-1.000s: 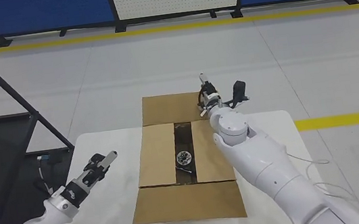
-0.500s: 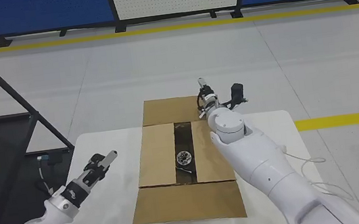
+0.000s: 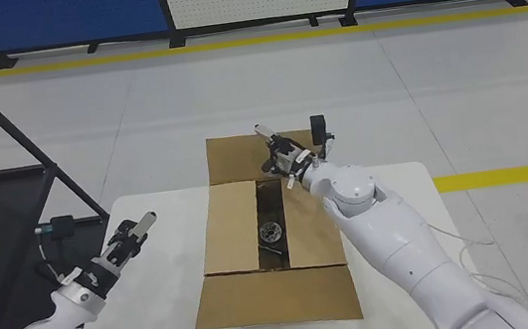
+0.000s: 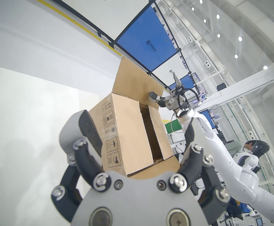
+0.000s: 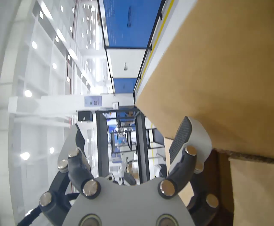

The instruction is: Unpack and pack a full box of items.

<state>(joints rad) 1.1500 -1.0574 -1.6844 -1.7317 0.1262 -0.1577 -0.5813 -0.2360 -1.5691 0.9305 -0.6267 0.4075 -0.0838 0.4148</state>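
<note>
Two claws, both spread wide and empty: my right claw (image 3: 277,148) at the back flap (image 3: 235,158), upper centre of frame; my left claw (image 3: 135,226) lower left over the table (image 3: 168,307). One box (image 3: 272,299), mid-frame, inner flaps (image 3: 232,227) nearly shut; I'd best catch one flap's edge and fold it outward slowly.

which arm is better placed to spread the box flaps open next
Right, probably. The right tool is open at the raised far flap of the box, just above the gap between the side flaps. The left tool, also open, is over the table, apart from the box.
</note>
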